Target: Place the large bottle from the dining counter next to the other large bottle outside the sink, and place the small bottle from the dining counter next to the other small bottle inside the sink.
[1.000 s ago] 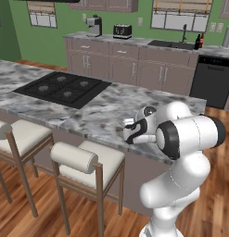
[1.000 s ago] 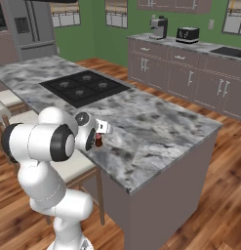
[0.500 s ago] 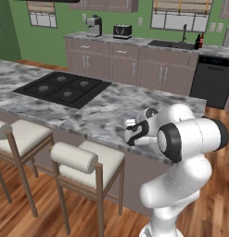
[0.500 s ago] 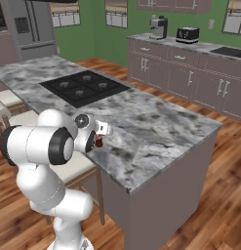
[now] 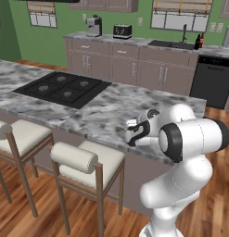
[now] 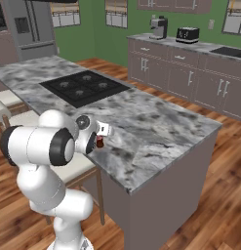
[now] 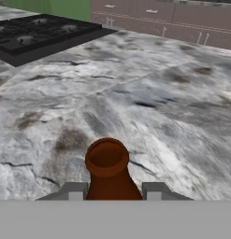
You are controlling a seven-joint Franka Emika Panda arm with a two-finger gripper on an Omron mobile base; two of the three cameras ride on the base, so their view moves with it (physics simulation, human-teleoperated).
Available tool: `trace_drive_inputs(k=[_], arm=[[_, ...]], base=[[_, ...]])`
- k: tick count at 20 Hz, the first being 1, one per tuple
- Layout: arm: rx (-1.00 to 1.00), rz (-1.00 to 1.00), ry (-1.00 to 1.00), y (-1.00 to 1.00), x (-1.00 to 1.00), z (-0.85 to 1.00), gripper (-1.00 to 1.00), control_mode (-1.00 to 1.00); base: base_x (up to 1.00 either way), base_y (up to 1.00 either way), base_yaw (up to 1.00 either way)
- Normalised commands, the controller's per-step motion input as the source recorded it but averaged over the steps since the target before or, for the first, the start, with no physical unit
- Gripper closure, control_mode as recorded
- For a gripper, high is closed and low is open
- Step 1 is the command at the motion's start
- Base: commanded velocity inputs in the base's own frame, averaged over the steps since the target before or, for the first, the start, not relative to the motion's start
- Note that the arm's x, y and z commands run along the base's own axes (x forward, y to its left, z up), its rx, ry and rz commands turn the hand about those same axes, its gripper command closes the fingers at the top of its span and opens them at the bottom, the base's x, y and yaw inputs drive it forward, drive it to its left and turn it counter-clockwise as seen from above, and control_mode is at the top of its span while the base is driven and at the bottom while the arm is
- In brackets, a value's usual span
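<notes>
**Ana:** Brown glass, by the look of it: a bottle (image 7: pixel 107 170) sits between the gripper's (image 7: pixel 111 191) two grey fingertips (image 7: pixel 72 190) in the hand view, neck and open mouth pointing away over the grey marbled dining counter (image 7: pixel 149 93). From the right base view it is a small dark shape (image 6: pixel 99 143) low over the counter's near edge.

**Ben:** Is it gripped?

**Ana:** It appears so; the jaws sit snug against the bottle's shoulders, closed on it.

**Ben:** How would it handle?

**Ana:** I judge it rigid, smooth, likely slippery and breakable. The wide body below the neck is the safest hold.

**Ben:** Anything unclear?

**Ana:** Its lower body is cut off, so large or small is hard to tell. Two bottles (image 5: pixel 198 41) by the far sink (image 5: pixel 174 44) are tiny; the basin's inside is hidden.
</notes>
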Motion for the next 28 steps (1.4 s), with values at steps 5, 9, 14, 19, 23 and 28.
trace_drive_inputs(k=[5, 9, 14, 19, 23, 28], arm=[[0.00, 0.00, 0.00, 0.00, 0.00, 0.00, 1.00, 1.00], [0.00, 0.00, 0.00, 0.00, 0.00, 0.00, 1.00, 1.00], [0.00, 0.00, 0.00, 0.00, 0.00, 0.00, 1.00, 1.00], [0.00, 0.00, 0.00, 0.00, 0.00, 0.00, 1.00, 1.00], [0.00, 0.00, 0.00, 0.00, 0.00, 0.00, 1.00, 1.00], [0.00, 0.00, 0.00, 0.00, 0.00, 0.00, 1.00, 1.00]], base=[[-0.50, -0.01, 0.00], [-0.61, -0.03, 0.00], [-0.59, -0.14, -0.01], [-0.19, -0.54, -0.10], [-0.05, -0.61, -0.22], [-0.06, -0.54, -0.26]])
